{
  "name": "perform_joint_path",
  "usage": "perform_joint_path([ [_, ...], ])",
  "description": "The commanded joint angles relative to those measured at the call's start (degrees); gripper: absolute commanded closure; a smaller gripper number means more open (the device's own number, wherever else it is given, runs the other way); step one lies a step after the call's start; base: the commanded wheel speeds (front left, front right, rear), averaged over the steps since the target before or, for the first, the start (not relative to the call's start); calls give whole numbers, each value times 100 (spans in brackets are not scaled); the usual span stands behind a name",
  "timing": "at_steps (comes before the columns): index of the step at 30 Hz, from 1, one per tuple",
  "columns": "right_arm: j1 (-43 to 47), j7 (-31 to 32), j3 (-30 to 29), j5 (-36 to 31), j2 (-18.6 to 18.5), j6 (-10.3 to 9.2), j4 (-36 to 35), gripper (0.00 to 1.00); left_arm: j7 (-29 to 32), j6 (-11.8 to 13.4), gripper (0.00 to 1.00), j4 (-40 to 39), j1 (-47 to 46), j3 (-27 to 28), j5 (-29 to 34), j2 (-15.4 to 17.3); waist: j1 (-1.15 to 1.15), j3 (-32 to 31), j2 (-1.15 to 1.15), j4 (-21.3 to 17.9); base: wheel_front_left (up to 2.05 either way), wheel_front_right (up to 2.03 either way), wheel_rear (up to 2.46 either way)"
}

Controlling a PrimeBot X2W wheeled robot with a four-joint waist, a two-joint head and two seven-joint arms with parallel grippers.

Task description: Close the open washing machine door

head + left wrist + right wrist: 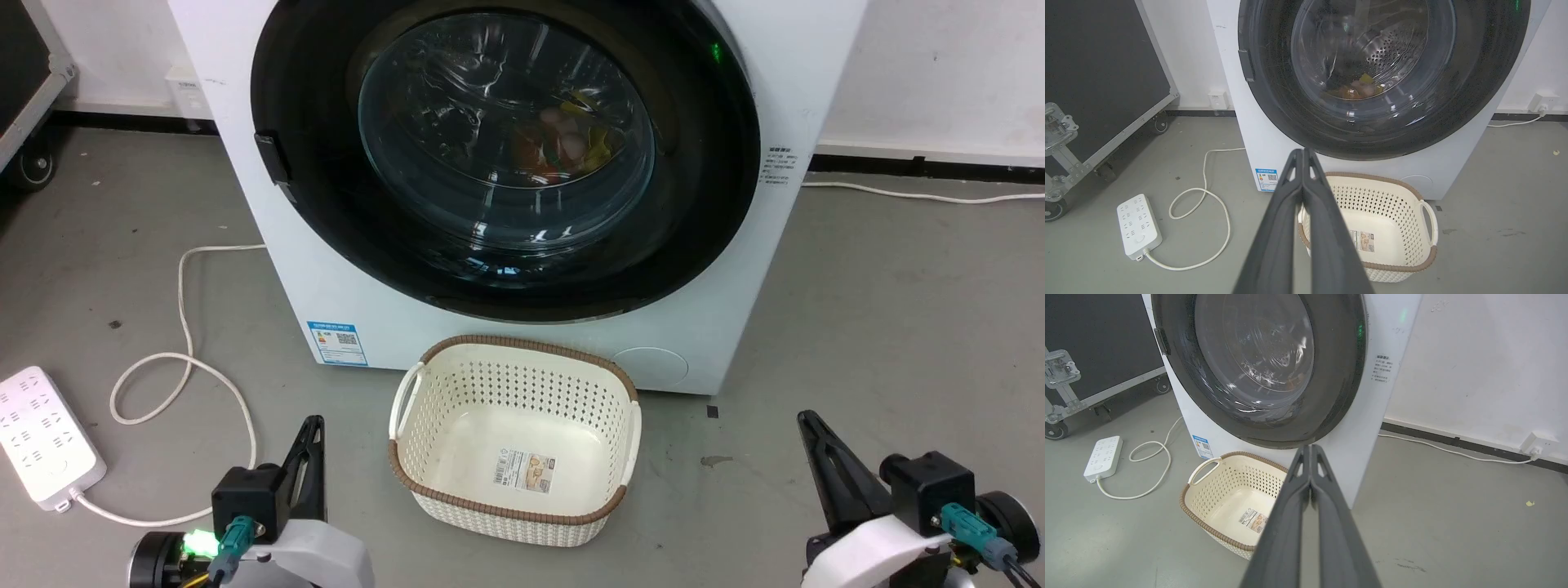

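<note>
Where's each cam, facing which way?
Head: on the head, facing forward-down at the washing machine door and basket; left gripper and right gripper at bottom corners.
Left wrist: on the left arm, facing the door along its shut fingers.
Right wrist: right arm, facing the door obliquely along its shut fingers.
Shared: door, basket, power strip.

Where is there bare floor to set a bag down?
Bare floor right of the basket, between the washing machine and the right gripper. Crowded on the left: power strip and looped cable near the left gripper.
</note>
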Motion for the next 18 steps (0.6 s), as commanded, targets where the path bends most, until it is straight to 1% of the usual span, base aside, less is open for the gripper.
perform_joint_path([
  [1, -113, 33, 13, -60, 37, -4, 22, 100, 53, -24, 100, -45, -101, 40, 66, -9, 0, 3, 0, -1, 0, 0, 0],
  [18, -134, 72, 23, -84, 38, -4, 28, 100, 92, -25, 100, -69, -111, 63, 93, -13, 0, 12, 0, -5, 0, 0, 0],
])
